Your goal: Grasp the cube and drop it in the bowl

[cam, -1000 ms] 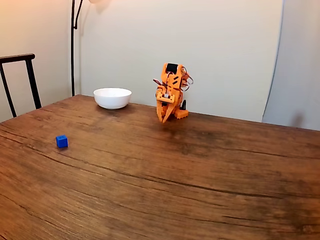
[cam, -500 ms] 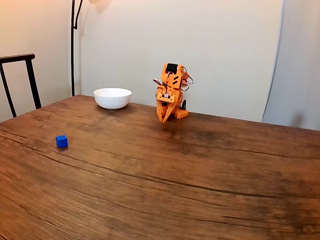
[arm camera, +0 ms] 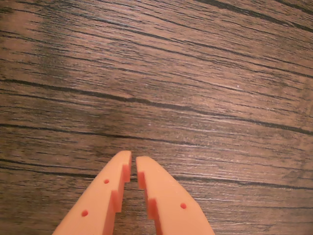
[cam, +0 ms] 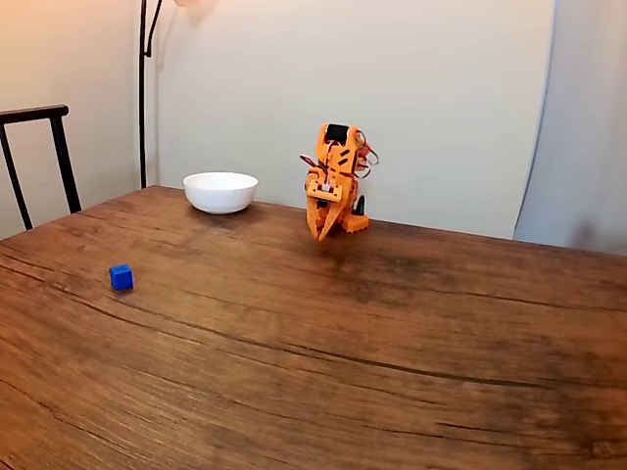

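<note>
Far back on the wooden table (cam: 392,343), the orange arm (cam: 335,176) sits folded, its gripper (cam: 320,233) pointing down just above the tabletop. From the wrist view the gripper (arm camera: 133,161) has its two orange fingers (arm camera: 164,196) nearly closed, with only a thin slit between the tips and nothing held between them, over bare wood grain. Meanwhile the blue cube (cam: 120,277) lies on the table toward the left of the fixed view, well apart from the arm. Near the table's rear edge stands the white bowl (cam: 220,191), left of the arm and well beyond the cube. A dark chair back (cam: 39,157) shows at the left edge.
</note>
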